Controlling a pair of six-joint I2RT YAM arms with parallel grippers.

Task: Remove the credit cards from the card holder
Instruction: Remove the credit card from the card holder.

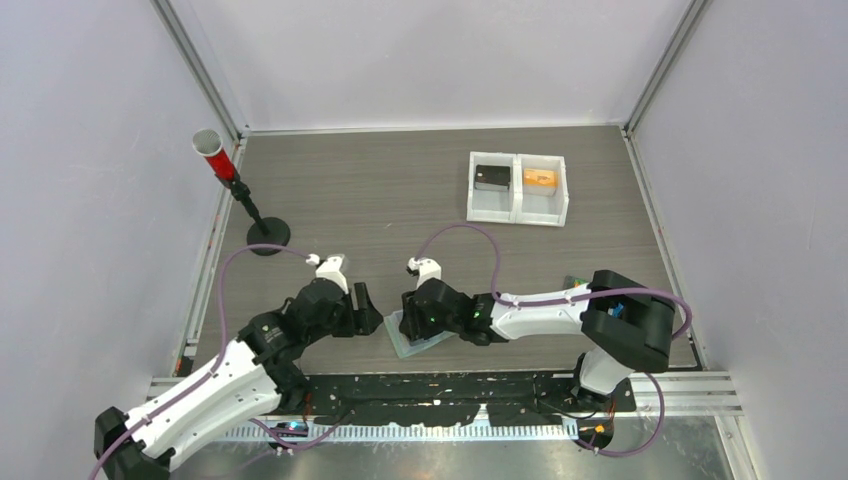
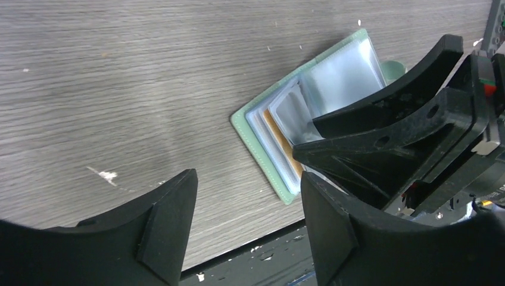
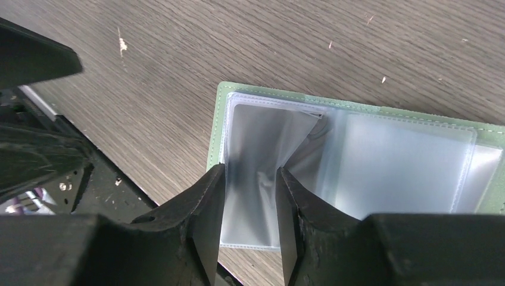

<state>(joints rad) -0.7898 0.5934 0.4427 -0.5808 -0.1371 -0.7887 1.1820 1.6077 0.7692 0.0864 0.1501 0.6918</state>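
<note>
**Right gripper pinches a clear leaf of the open card holder**

The card holder lies open and flat on the grey wood-grain table, close to the table's near edge and between the 2 grippers. Its sage-green cover frames a stack of clear plastic leaves.

The right gripper reaches it from the robot's right. Its 2 fingers stand close together with 1 clear leaf caught between them. That leaf is raised off the stack and buckled across its width.

In the left wrist view, the edge of an orange-tan card shows inside a lower sleeve, on the half of the holder nearer the left arm. It sits tucked in beneath the raised leaf. Only a narrow strip of it is visible, and no print on it can be read.

The left gripper sits just beside the holder on its left. Its jaws are spread wide over bare table top and grip nothing.

Toward the far side, well apart from the grippers, stands a white tray with 2 compartments. A black item lies in the left one and an orange item in the right. Any lettering on them is too small to read.

At the far left, a red cup sits tilted atop a black stand.
</note>
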